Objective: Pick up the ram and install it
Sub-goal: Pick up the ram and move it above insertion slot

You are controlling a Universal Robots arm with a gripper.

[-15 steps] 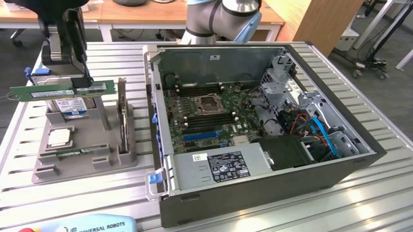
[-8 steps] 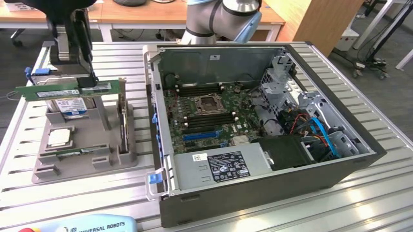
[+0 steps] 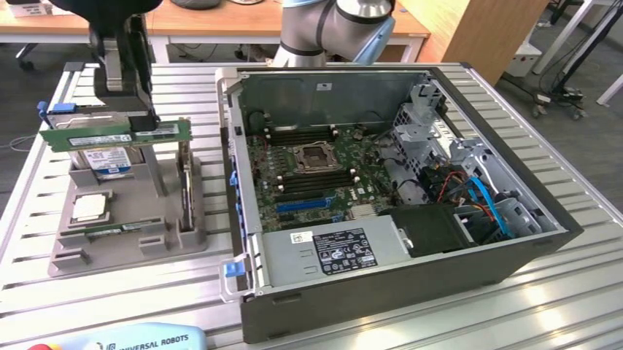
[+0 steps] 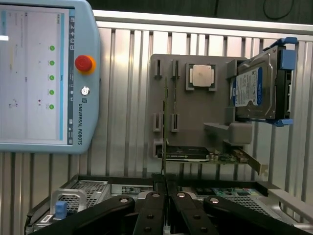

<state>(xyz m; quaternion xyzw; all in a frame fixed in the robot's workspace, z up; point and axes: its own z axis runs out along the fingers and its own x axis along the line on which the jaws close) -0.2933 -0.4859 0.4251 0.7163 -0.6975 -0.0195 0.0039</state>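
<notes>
1. Jaws pinched tight on the ram [image 3: 93, 137]: your gripper [image 3: 139, 124] holds the green stick level, long edge flat, above the grey holder tray [image 3: 127, 244] and clear of it. This is near the slatted table's [image 3: 29, 240] edge at the exterior view's left.
2. Seen from the wrist, your black fingers [image 4: 152, 210] press together on the stick's thin edge, with the tray spread out beyond them.
3. Directly below the held stick, a blue-labelled hard drive [image 3: 109, 160] leans in the tray's far end.
4. Toward the tray's near end, a square silver processor [image 3: 90, 208] lies flat in its pocket. A second green memory stick [image 3: 117, 230] stands on its long edge just beyond it, nearer the tray's front edge.
5. At the table's near edge, toward the corner at the exterior view's left, your blue teach pendant [image 3: 136, 339] rests face up.
6. Just beside the tray, an open computer case [image 3: 506, 270] lies on its side and takes up the table's middle and the exterior view's right. Its green motherboard [image 3: 311, 171] faces up, well apart from the raised stick.
</notes>
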